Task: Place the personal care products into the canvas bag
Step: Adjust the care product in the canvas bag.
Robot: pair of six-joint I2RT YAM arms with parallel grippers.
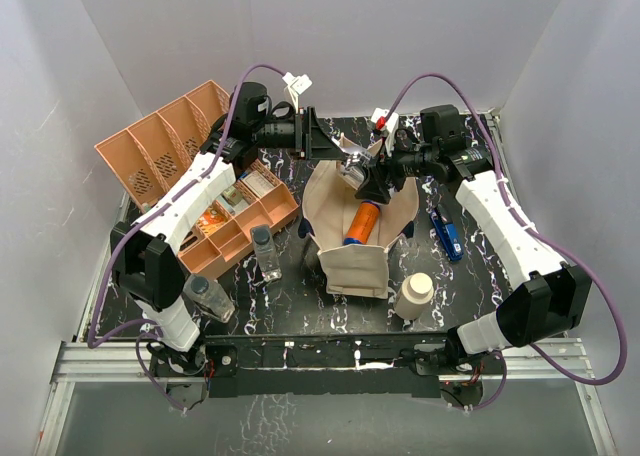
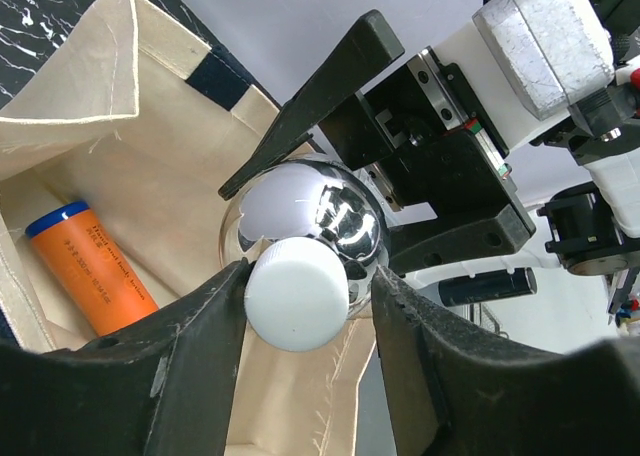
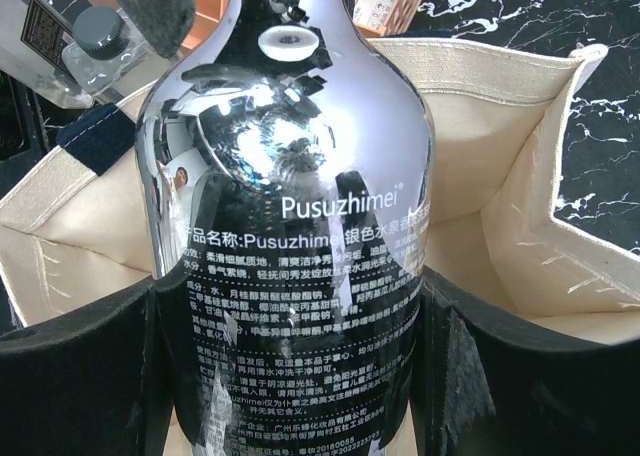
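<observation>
The canvas bag stands open mid-table with an orange bottle with a blue cap lying inside it. A silver white-capped bottle hangs over the bag's far opening. My right gripper is shut on its printed body. My left gripper is open around the white cap: the cap touches one finger, with a gap to the other. Two clear dark-capped bottles and a cream cylinder stand on the table.
An orange compartment tray holding small boxes sits left of the bag. A second orange tray leans at the back left. A slim blue flat object lies right of the bag. Both arms meet over the bag's far side.
</observation>
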